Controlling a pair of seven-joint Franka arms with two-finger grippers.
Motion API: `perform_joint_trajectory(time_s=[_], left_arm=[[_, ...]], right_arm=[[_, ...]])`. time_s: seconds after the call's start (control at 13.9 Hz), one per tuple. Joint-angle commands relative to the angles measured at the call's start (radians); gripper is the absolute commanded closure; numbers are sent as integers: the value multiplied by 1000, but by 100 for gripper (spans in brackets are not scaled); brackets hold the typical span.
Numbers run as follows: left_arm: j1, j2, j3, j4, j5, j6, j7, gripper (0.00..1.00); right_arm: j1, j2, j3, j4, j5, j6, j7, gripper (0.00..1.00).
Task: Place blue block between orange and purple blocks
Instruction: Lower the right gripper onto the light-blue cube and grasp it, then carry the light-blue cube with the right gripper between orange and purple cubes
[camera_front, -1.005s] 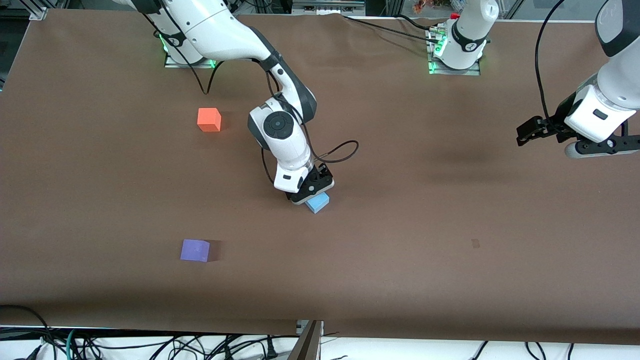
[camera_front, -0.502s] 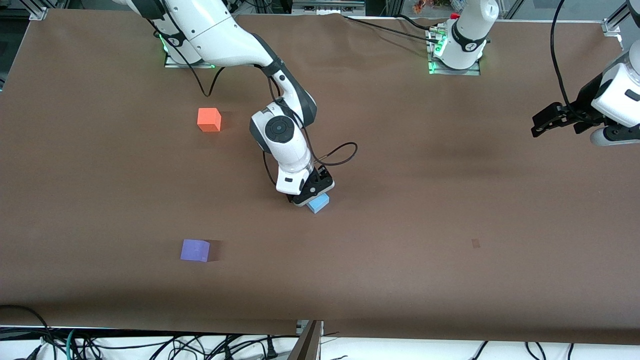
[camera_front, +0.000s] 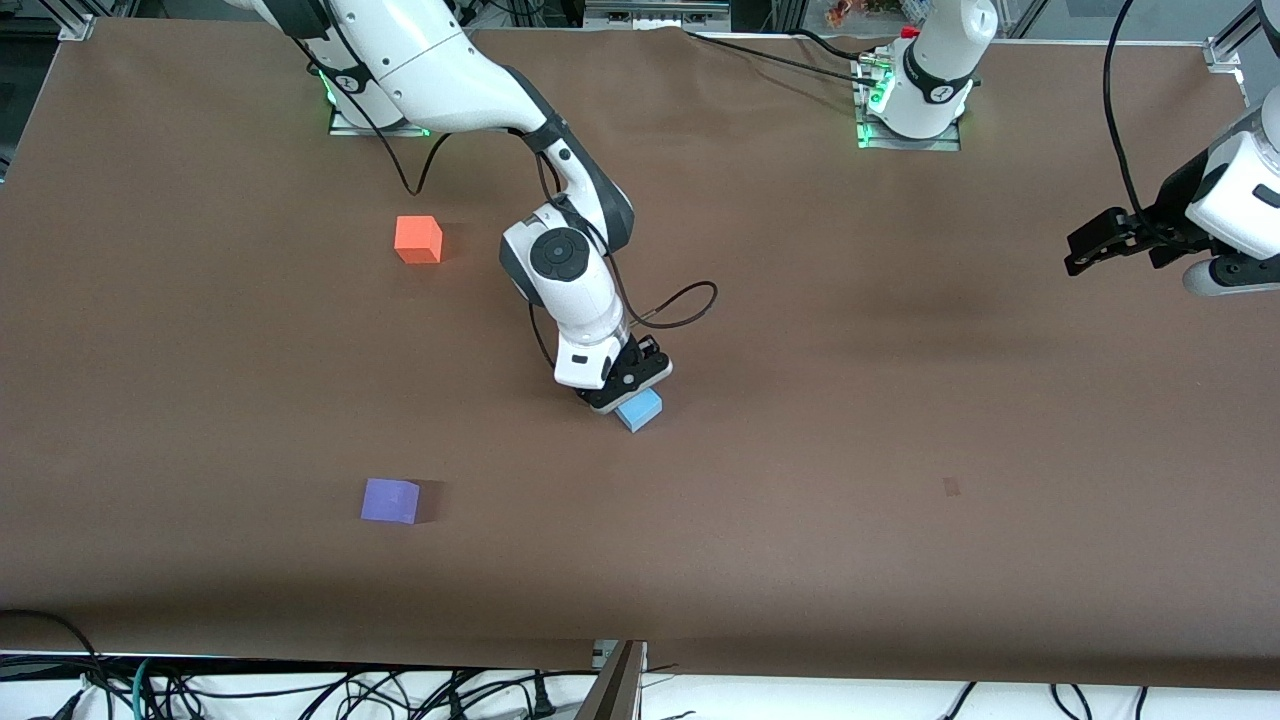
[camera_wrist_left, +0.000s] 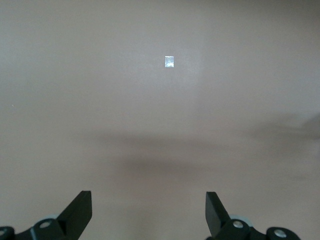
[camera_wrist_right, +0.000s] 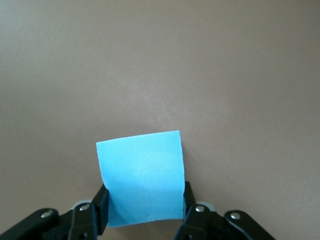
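Observation:
The blue block (camera_front: 641, 410) rests on the brown table near its middle, and my right gripper (camera_front: 622, 396) is down over it. In the right wrist view the block (camera_wrist_right: 142, 172) sits between the fingers (camera_wrist_right: 101, 207), which press on its two sides: the right gripper (camera_wrist_right: 144, 202) is shut on it. The orange block (camera_front: 418, 240) lies toward the right arm's end, farther from the front camera. The purple block (camera_front: 390, 501) is at that same end, nearer the camera. My left gripper (camera_front: 1088, 248) hangs open over the left arm's end, with only bare table between its fingers (camera_wrist_left: 149, 212).
A small pale tape mark (camera_front: 951, 487) is on the table below the left gripper and shows in the left wrist view as a pale mark (camera_wrist_left: 169, 61). A black cable loop (camera_front: 690, 300) hangs beside the right wrist. Both arm bases (camera_front: 910, 120) stand along the table's edge farthest from the camera.
The right gripper's fingers have shut on the blue block, which has hardly moved. The left arm has risen a little, hardly moving sideways.

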Motion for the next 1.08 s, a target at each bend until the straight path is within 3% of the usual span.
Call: perform_joint_trajectory(time_s=[0.0, 0.14, 0.5, 0.65, 1.0], left_arm=[[30, 16, -4, 37, -34, -28, 23, 0], [37, 16, -3, 37, -33, -28, 28, 0], [42, 21, -4, 62, -36, -25, 52, 0], [41, 21, -3, 62, -33, -22, 52, 0], [37, 42, -4, 62, -28, -15, 46, 0]], right_arm=[[-23, -81, -19, -5, 2, -113, -5, 95], [-102, -160, -66, -6, 6, -338, -17, 95], [-276, -240, -89, -24, 19, -640, -24, 94], [-287, -283, -137, -123, 28, -611, -24, 94], [-287, -395, -178, -442, 41, -360, -25, 94]])
